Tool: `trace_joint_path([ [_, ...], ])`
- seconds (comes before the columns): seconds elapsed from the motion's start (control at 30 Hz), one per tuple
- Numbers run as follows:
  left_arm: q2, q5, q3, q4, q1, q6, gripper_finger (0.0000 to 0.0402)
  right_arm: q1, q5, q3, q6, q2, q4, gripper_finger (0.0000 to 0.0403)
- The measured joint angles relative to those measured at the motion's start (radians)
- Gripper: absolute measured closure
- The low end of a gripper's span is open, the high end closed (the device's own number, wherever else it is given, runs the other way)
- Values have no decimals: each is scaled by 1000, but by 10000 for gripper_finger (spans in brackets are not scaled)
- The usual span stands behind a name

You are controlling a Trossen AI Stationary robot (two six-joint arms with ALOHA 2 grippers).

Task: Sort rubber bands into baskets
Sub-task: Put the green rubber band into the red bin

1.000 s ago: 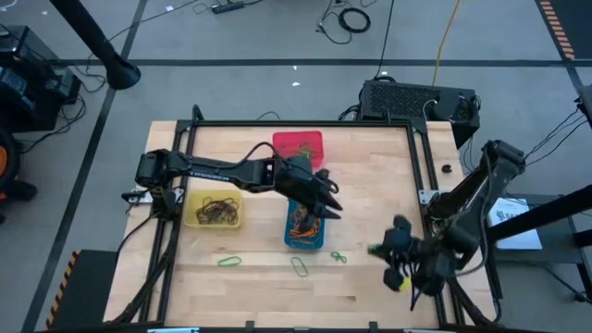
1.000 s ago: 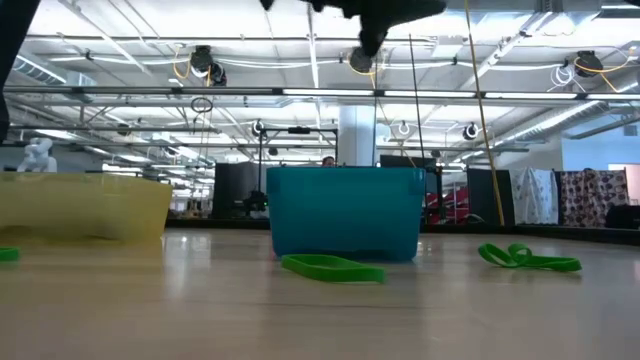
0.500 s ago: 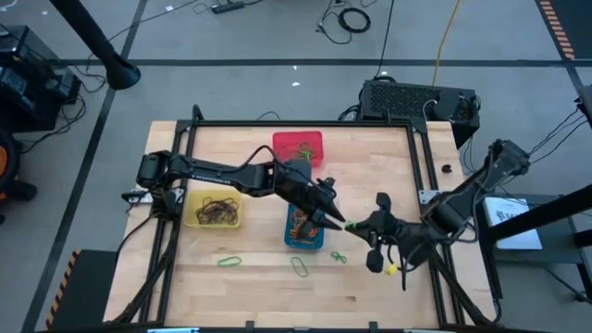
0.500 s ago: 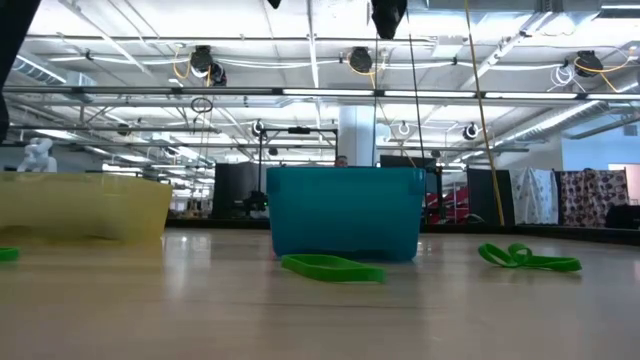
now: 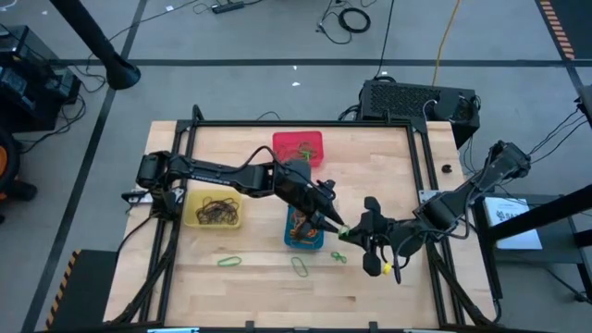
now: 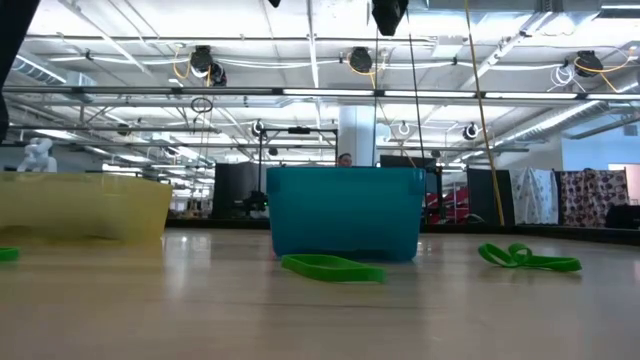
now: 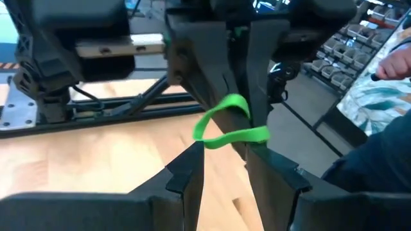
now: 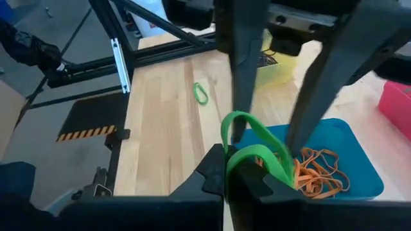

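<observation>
Two grippers meet over the table just right of the blue basket [image 5: 304,228]: the right gripper [image 8: 226,168] is clenched on a green rubber band [image 8: 252,149], while the left gripper [image 7: 223,163] stands parted, the loop seemingly stretched across its fingertips. The high and right wrist views show orange bands [image 8: 316,173] inside that basket. No readable writing.

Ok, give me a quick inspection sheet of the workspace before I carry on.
Surface: wooden table, framed by black rails.
Job's things: red basket; blue basket holds orange bands; yellow basket holds dark bands; three green bands loose on the table near the front edge.
Clutter: nothing seen.
Grippers: left tool and right tool meet beside the blue basket, one green band between them; right shut on it.
Cables: on the floor behind.
Surroundings: black box behind the table.
</observation>
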Motion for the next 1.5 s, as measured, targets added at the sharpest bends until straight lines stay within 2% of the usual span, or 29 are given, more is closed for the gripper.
trace_joint_path([
  [0.73, 0, 18, 0, -3, 1, 6, 278, 0, -5, 1, 86, 0, 75, 402],
  [1.23, 0, 18, 0, -3, 3, 9, 279, 0, -9, 1, 319, 0, 74, 402],
  [1.5, 0, 18, 0, -3, 6, 10, 293, 0, -32, 1, 404, 0, 74, 366],
])
